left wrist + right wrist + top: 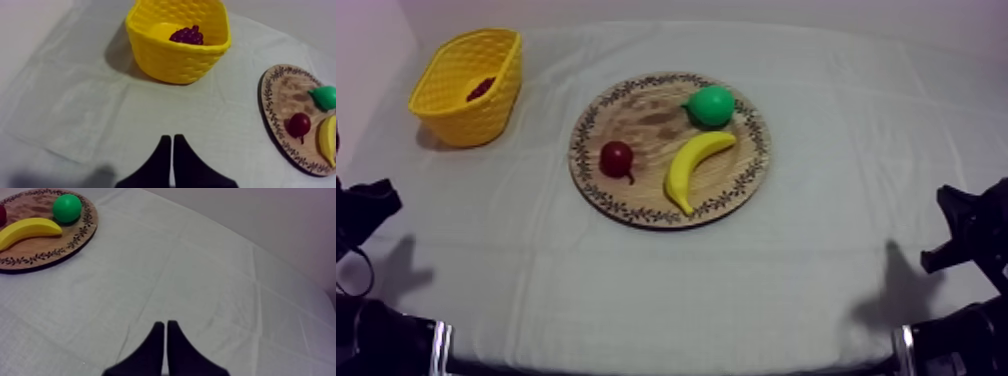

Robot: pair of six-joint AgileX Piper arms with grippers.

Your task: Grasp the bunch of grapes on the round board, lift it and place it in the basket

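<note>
Left gripper [171, 136] of yours sat low over the cloth [75, 100], its fingers pressed together into a narrow wedge, pinching nothing. Beyond it you had the yellow basket [175, 65], with the bunch of grapes [186, 36] lying inside. Further right, the wooden board [646, 135] carried the small red fruit [617, 157], the banana [696, 165] and the round green fruit [710, 105]. Your right gripper [165, 322] was likewise pressed together, empty, over cloth.
</note>
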